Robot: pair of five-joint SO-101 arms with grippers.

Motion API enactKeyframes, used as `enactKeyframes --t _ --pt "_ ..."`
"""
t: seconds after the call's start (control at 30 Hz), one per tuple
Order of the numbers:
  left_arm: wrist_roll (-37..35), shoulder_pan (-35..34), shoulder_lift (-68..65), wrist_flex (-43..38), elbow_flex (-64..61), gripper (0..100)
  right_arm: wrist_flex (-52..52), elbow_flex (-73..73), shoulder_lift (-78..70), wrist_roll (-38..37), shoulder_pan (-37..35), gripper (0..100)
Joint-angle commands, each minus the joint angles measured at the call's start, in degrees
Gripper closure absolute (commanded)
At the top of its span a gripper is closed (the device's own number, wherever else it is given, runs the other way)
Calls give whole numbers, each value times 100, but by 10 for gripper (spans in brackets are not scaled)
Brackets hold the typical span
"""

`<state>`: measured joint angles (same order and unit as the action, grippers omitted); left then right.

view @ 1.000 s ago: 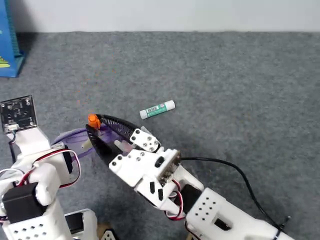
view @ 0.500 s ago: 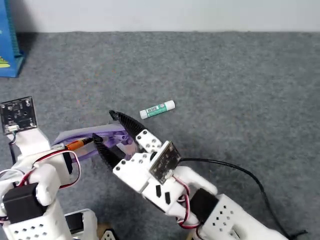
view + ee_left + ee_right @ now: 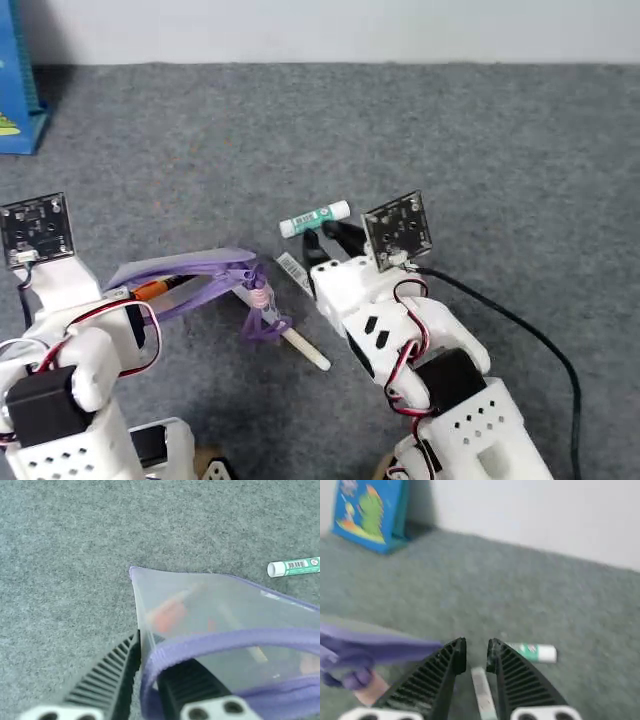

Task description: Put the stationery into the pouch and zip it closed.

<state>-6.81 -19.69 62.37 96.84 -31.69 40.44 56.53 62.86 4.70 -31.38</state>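
My left gripper [image 3: 142, 647] is shut on the rim of the translucent purple pouch [image 3: 225, 615], holding its mouth up off the carpet [image 3: 185, 272]. An orange pen [image 3: 155, 290] lies inside. A pale stick [image 3: 298, 347] pokes out of the pouch mouth beside the purple zip pull [image 3: 262, 322]. The green and white glue stick [image 3: 315, 219] lies on the carpet just beyond my right gripper [image 3: 328, 238], which is narrowly open and holds nothing [image 3: 476, 652]. A flat white strip [image 3: 482, 695] lies under its fingers.
A blue box [image 3: 16, 90] stands at the far left against the white wall. Grey carpet [image 3: 500, 150] stretches bare to the right and back. A black cable [image 3: 520, 320] trails from the right arm.
The orange pen went from my right gripper into the pouch. The right gripper then pulled out of the pouch, swung right toward the glue stick and narrowed its fingers.
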Motion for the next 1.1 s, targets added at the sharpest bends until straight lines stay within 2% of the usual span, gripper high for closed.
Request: enactKeyframes --t 0.0,0.2,0.33,0.53,0.73,1.07 --pt "-35 -18 -44 9 31 989 567 -352 -637 -378 198 926" --pt "-35 -26 -44 9 40 989 857 -519 -1903 -457 198 925" --pt "-35 -35 -44 18 57 989 813 -782 -2730 -1143 207 925" --pt "-26 -35 -44 9 66 989 804 -1635 -3837 -1248 207 919" --pt "-26 -35 -44 9 66 989 840 -2629 -5244 -1248 171 727" --pt "-26 -35 -44 9 66 989 813 -4229 -7248 -1248 -119 728"
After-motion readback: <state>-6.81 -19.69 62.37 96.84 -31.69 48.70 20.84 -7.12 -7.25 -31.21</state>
